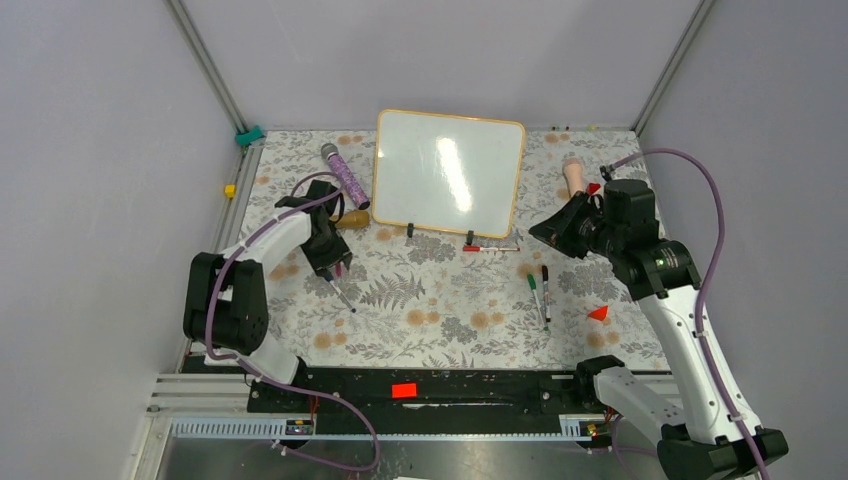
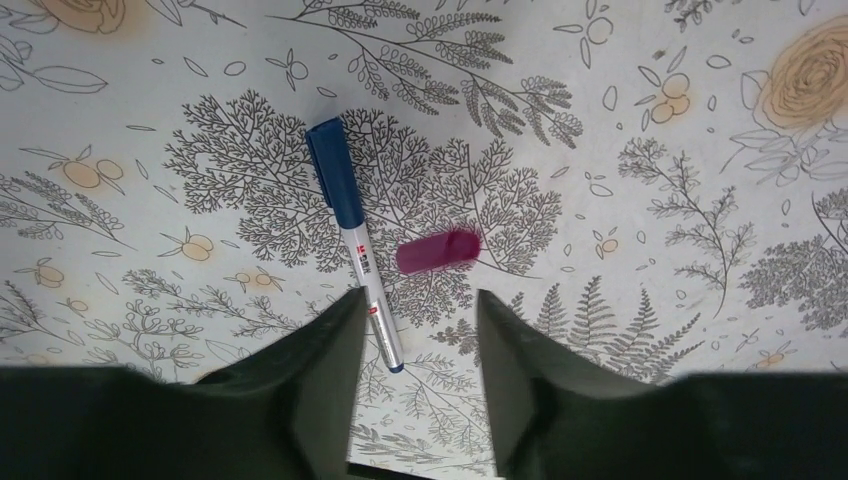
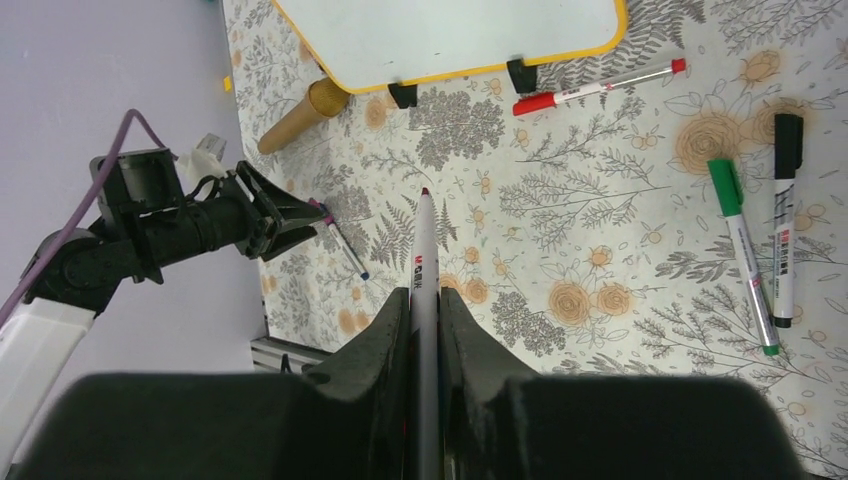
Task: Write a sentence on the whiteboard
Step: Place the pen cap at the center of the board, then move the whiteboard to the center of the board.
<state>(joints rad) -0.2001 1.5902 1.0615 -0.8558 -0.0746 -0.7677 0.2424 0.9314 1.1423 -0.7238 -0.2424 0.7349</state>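
The whiteboard stands on two black feet at the back of the table; its face is blank, with no sentence on it. It also shows in the right wrist view. My right gripper is shut on an uncapped white marker with a dark pink tip, held above the table right of the board. My left gripper is open low over the table, left of the board. A magenta cap lies blurred just ahead of its fingers, beside a blue-capped marker.
A red marker lies by the board's feet. Green and black markers lie front right. A purple microphone and wooden cylinder sit left of the board. A peach object and red cone sit right.
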